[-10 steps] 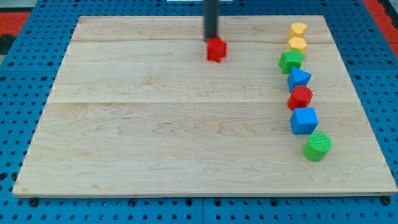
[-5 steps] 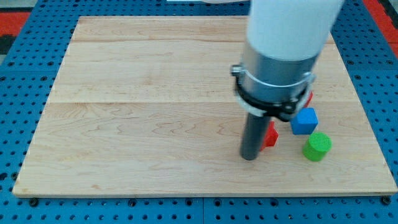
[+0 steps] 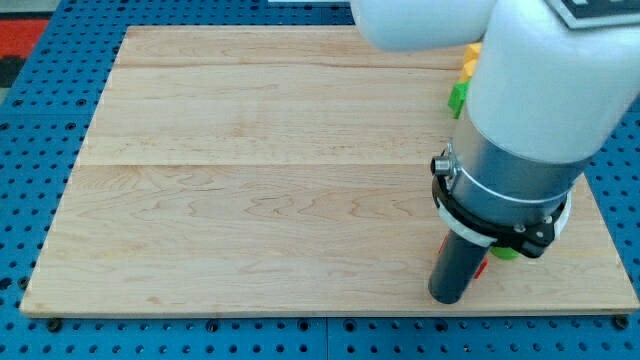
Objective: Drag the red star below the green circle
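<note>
1 tip (image 3: 448,298), touching red star (image 3: 480,268)

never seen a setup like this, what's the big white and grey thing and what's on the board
That is a robot arm, seen by one camera looking down at a wooden board on a blue pegboard. The arm has no claw and holds nothing: it ends in a dark rod, and its tip slides along the board near the view's bottom right to push small blocks. A sliver of the red star shows beside the rod, with a bit of the green circle just above it. The arm hides most other blocks; yellow and green edges peek out higher up.
</note>
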Robot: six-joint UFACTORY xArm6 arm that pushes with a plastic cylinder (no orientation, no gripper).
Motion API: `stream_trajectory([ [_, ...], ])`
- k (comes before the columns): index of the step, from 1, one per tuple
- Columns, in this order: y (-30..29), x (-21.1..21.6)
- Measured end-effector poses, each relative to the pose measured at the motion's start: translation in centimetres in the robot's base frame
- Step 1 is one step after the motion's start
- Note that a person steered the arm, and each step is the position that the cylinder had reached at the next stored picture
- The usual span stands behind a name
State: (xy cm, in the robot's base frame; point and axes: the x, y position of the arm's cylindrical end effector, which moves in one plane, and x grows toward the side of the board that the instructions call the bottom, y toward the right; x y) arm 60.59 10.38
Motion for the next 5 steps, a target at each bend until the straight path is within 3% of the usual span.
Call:
stream_trajectory([
  [2, -2.7, -6.2],
  [5, 2.7, -2.0],
])
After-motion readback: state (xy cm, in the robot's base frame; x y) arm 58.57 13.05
